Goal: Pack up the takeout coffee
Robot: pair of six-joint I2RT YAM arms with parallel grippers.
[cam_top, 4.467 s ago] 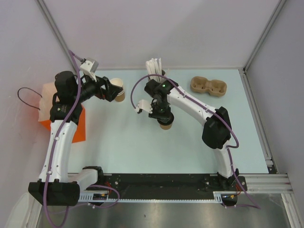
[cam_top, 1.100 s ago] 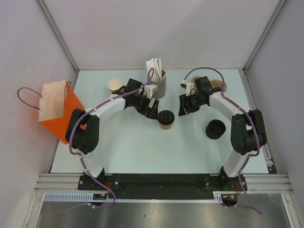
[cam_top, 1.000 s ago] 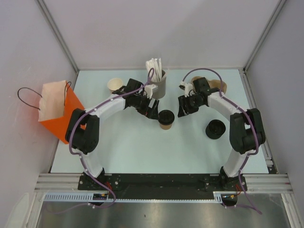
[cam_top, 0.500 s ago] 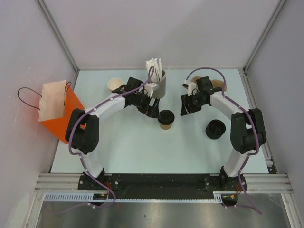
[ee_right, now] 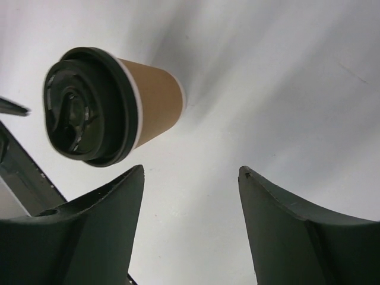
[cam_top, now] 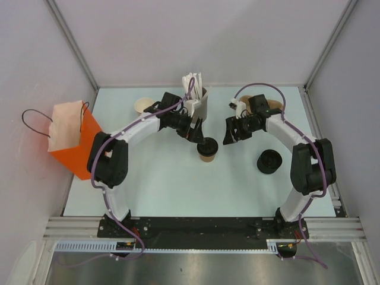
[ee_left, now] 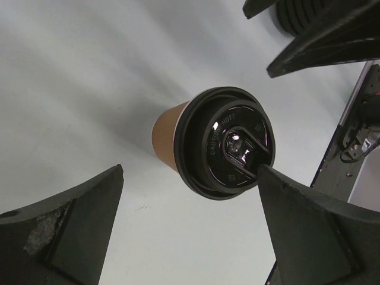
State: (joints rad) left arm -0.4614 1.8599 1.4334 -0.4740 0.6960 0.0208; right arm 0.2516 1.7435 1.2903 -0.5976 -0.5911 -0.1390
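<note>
In the middle of the counter (cam_top: 154,184) the lidded cup (cam_top: 206,148) stands free: the right pincer (cam_top: 228,135), just beside it, has spread its empty jaws wider, and the left pincer (cam_top: 196,133) hangs wide open and empty, so packing has yet to start.

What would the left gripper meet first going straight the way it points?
Probably the lidded coffee cup, centred ahead of the left gripper, between its open fingers; how far off is unclear.
</note>
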